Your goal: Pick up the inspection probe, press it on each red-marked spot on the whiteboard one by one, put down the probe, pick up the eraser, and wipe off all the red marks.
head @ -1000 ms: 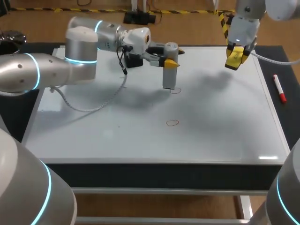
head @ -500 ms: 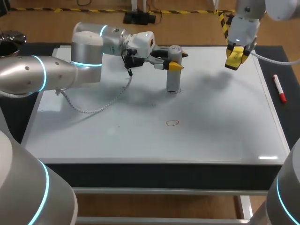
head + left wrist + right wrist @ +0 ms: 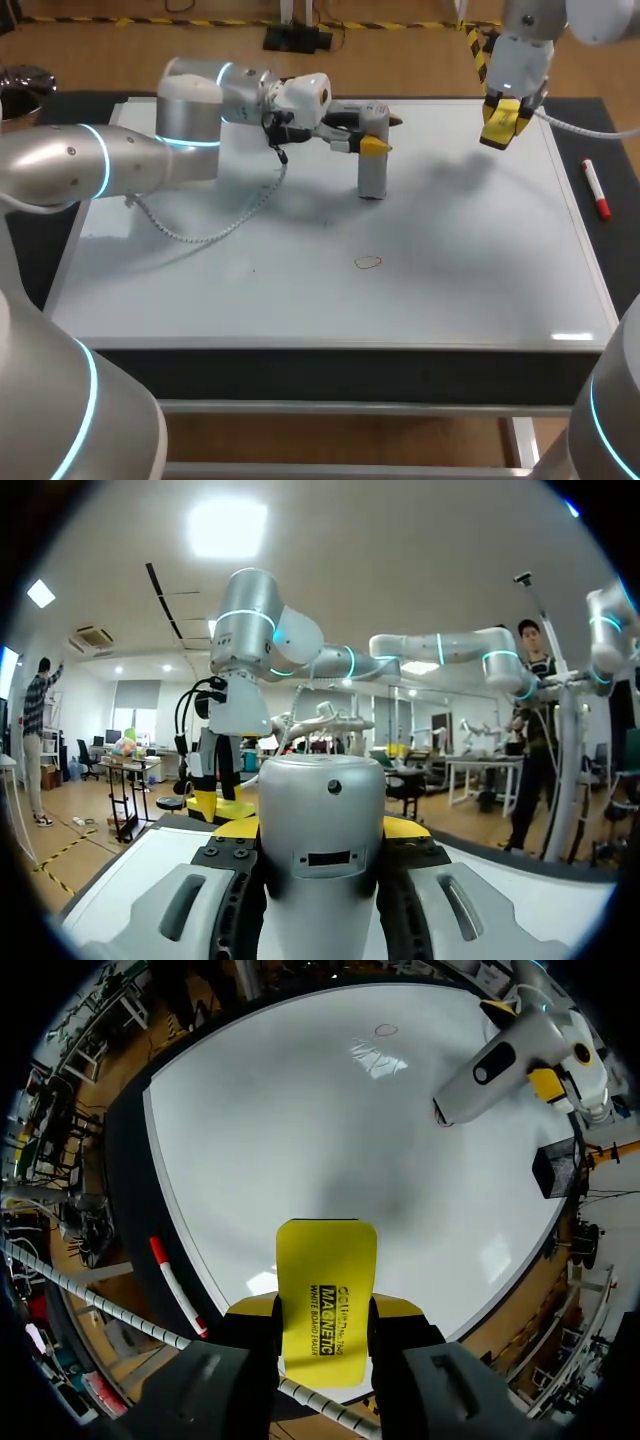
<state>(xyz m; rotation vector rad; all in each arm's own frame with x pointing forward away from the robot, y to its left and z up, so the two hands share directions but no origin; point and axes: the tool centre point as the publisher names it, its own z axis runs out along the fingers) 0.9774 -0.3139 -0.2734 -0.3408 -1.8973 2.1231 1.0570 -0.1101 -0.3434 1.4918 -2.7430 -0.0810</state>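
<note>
Pressing probe (image 3: 372, 178) on whiteboard (image 3: 250, 300) spot, clenched in left jaws; grasping eraser (image 3: 326, 1295) in right jaws (aloft). Next, likely lifting toward red mark (image 3: 368, 263) apart from left jaws.

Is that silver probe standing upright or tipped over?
Upright: the probe stands straight on the whiteboard, clamped in the left gripper.

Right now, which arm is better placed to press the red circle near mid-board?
Left. The left hand grips the probe, upright on the whiteboard just beyond that red circle; the right hand holds the eraser above the far edge.
</note>
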